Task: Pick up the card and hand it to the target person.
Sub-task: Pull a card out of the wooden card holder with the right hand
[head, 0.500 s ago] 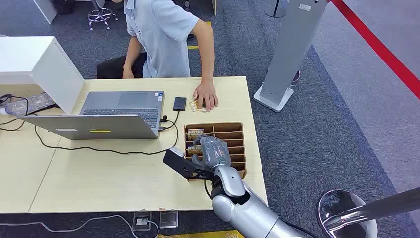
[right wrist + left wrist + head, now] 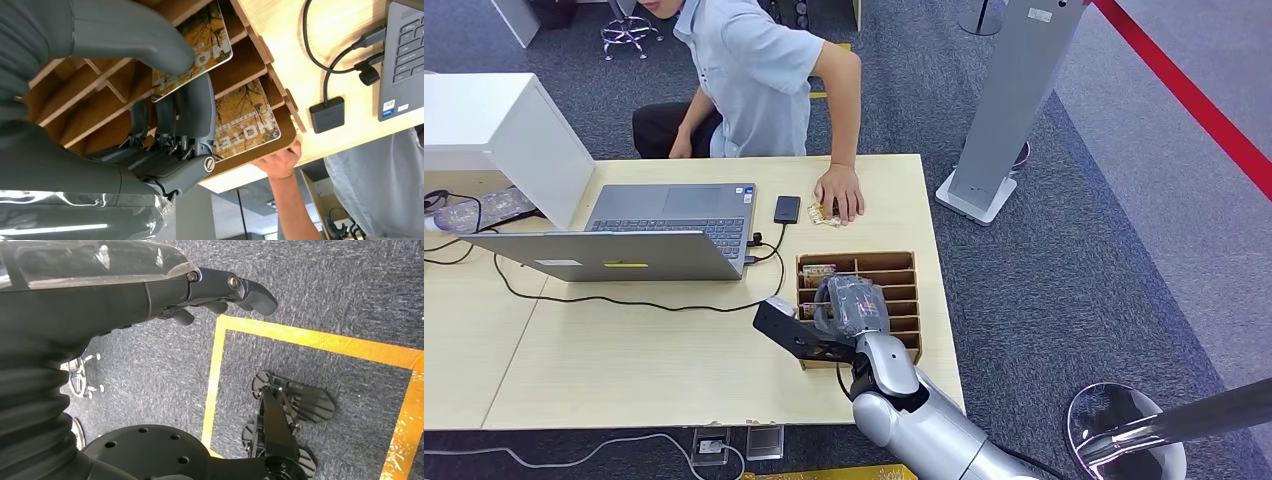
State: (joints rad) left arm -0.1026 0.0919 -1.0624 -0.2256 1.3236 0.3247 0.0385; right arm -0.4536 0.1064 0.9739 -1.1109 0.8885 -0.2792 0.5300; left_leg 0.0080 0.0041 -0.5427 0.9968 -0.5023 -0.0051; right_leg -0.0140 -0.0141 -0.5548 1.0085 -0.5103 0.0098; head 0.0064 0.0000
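A wooden slotted organizer (image 2: 906, 300) stands on the desk's right part. My right hand (image 2: 850, 305) is over its left slots. In the right wrist view that hand (image 2: 165, 105) pinches a yellow-brown hotel card (image 2: 202, 62) between thumb and fingers, the card tilted at its slot. A second such card (image 2: 246, 122) lies in the far slot (image 2: 818, 269). The person in a light blue shirt (image 2: 759, 80) sits across the desk, one hand (image 2: 840, 192) resting on the desk on another card (image 2: 820, 213). My left hand (image 2: 225, 287) hangs over the carpet, holding nothing.
An open laptop (image 2: 664, 215) with cables and a small black adapter (image 2: 787, 208) lie left of the organizer. A white box (image 2: 494, 125) stands at the desk's far left. A grey pillar (image 2: 1014, 90) and a metal post on a round base (image 2: 1124, 430) stand to the right on the carpet.
My right hand has shifted slightly left over the near card, which it now covers in the head view. The person has leaned a little to the right.
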